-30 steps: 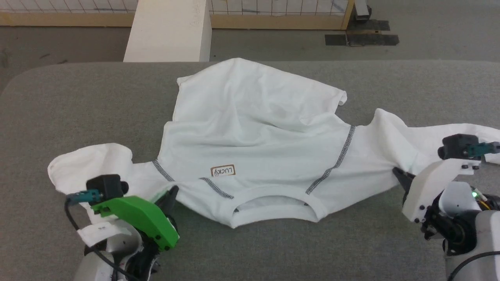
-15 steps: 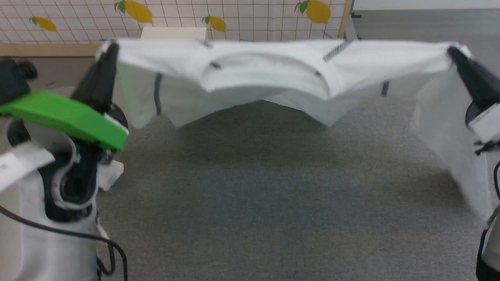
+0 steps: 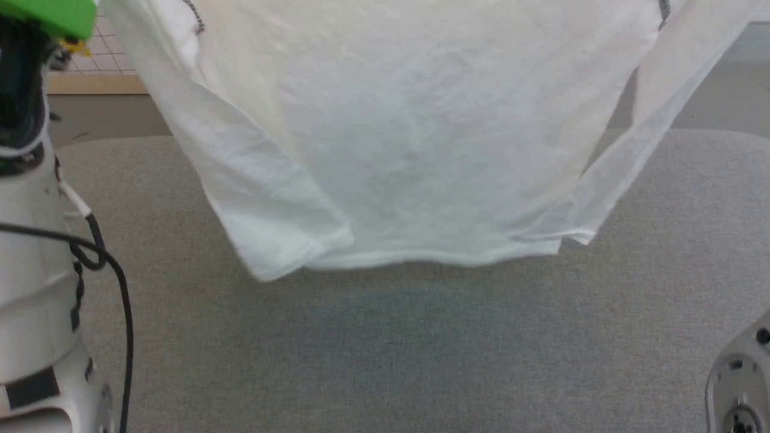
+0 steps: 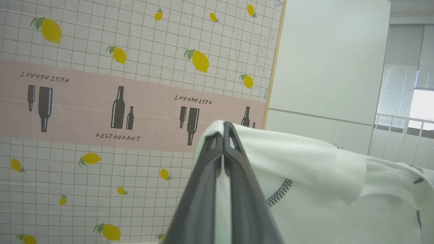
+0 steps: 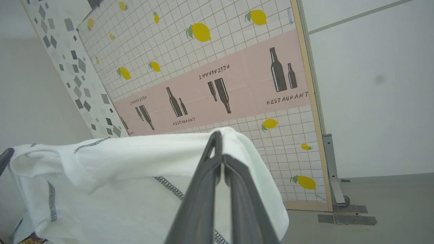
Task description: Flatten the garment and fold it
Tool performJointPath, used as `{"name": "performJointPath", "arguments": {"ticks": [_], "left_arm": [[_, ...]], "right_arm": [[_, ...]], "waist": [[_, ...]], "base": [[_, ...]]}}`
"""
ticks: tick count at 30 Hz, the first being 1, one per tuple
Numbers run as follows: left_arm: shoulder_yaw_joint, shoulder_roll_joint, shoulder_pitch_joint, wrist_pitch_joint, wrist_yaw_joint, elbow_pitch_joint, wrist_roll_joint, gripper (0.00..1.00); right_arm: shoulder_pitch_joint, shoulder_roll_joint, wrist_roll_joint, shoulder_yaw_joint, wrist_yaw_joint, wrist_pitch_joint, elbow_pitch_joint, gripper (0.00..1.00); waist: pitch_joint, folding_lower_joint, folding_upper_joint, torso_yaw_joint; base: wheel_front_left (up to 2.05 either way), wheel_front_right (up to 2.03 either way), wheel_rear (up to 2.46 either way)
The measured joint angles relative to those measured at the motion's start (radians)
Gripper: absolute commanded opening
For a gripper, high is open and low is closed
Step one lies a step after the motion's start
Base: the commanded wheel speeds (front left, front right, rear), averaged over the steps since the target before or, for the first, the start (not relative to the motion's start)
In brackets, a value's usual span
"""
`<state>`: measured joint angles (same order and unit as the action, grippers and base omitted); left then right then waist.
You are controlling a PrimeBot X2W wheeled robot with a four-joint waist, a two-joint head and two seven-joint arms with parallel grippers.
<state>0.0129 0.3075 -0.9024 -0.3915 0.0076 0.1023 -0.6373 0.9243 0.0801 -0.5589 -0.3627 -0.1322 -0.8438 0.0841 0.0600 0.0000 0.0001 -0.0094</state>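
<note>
The garment (image 3: 397,138), a thin white long-sleeved shirt with grey zigzag seams, hangs in the air above the grey table (image 3: 385,349). Its hem and both sleeve ends dangle just over the tabletop. In the left wrist view my left gripper (image 4: 223,135) is shut on a fold of the garment (image 4: 305,162) near a shoulder seam. My right gripper (image 5: 217,142), in the right wrist view, is shut on the garment (image 5: 135,169) at the other shoulder. The cloth stretches between the two grips. In the head view my left arm (image 3: 36,240) stands at the left edge.
A tiled partition (image 4: 101,101) printed with lemons and bottles stands behind the table. Grey floor (image 5: 390,196) lies past it at the right. Part of my right arm (image 3: 740,385) shows at the head view's lower right corner.
Both grippers have lifted the garment off the table and raised it high, so it now hangs full length. The head camera has tilted, shifting the whole picture.
</note>
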Motion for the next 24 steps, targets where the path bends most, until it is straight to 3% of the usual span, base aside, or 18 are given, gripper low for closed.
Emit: {"name": "performJointPath", "arguments": {"ticks": [11, 17, 24], "left_arm": [[-0.037, 0.060, -0.252, -0.015, -0.021, -0.307, 0.059, 0.00], [-0.051, 0.107, -0.462, 0.037, -0.016, -0.448, 0.129, 0.00], [-0.058, 0.111, -0.609, 0.173, -0.005, -0.522, 0.181, 0.00]], "right_arm": [[0.298, -0.003, 0.146, 0.039, 0.000, -0.035, -0.213, 0.00], [0.489, -0.034, 0.255, 0.047, -0.001, 0.048, -0.305, 0.00], [0.623, -0.039, 0.323, 0.067, -0.001, 0.171, -0.373, 0.00]], "waist": [[0.121, 0.0000, 0.0000, -0.012], [0.253, 0.0001, 0.0000, -0.027], [0.394, 0.0001, 0.0000, -0.037]], "base": [[0.00, 0.00, 0.00], [0.00, 0.00, 0.00], [0.00, 0.00, 0.00]]}}
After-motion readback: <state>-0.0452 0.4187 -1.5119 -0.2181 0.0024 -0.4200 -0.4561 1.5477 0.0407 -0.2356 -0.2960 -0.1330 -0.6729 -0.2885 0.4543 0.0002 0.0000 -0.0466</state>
